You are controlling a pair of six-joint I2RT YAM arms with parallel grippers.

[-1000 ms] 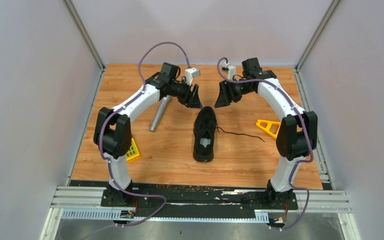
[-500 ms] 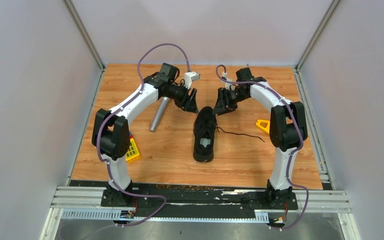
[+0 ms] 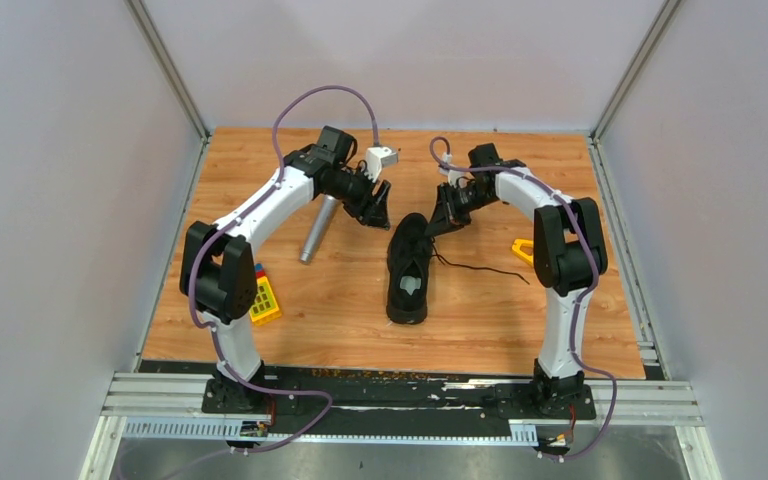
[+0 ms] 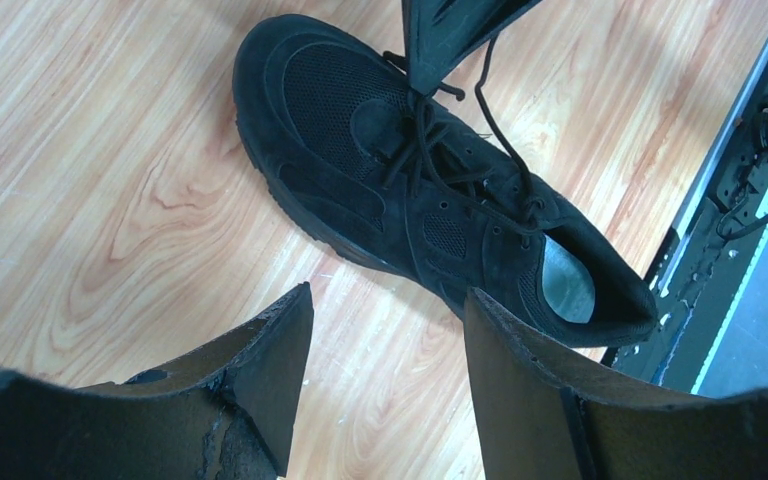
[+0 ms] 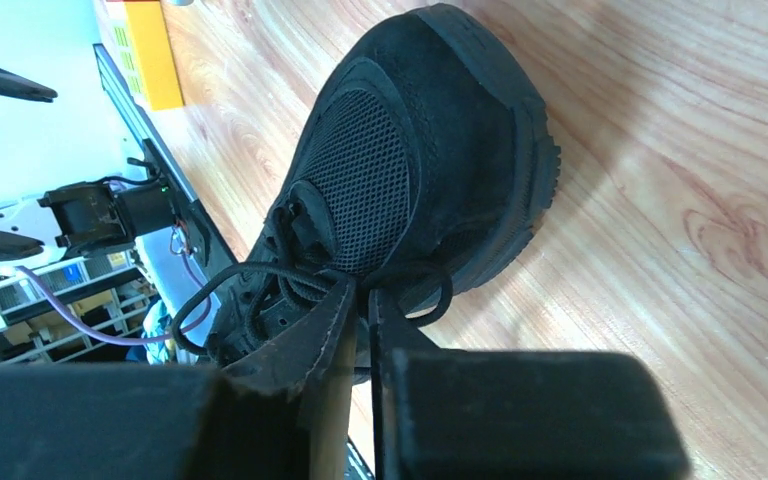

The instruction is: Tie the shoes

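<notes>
Pinching step, as judged: first grip on a lace near the toe end of the lacing; no knot shows yet.

Top view, right tool (image 3: 438, 222): its tips are down on the toe end of the shoe (image 3: 408, 270); the jaws are too small to read here.

Top view, left tool (image 3: 378, 210): it hangs just beside the toe, across from the right tool and apart from the shoe.

Top view, loose lace end (image 3: 485, 270): it trails over the surface (image 3: 340, 300), back from the right tool toward that arm's base.

Left wrist view, left tool (image 4: 387, 300): its jaws stand wide apart with nothing between them. The shoe (image 4: 360, 170) lies just ahead of them, side-on, with the grey insole (image 4: 568, 285) at the near right end.

Left wrist view, right tool (image 4: 440, 40): its pointed tip meets the crossed laces (image 4: 430, 150) on the far side of the shoe.

Right wrist view, right tool (image 5: 360, 300): the jaws are drawn to a thin slit with a lace strand (image 5: 260, 272) running between the tips. It reads as a pinch on that strand. The shoe (image 5: 400, 170) sits directly beyond the tips.

Doing it well, grip: hold only the one strand, clear of the mesh and the neighbouring crossings.

Doing it well, pull: draw up and away from the toe slowly, so the shoe stays flat.

Doing it well, left tool: bring it over the opposite strand before any slack goes.
</notes>
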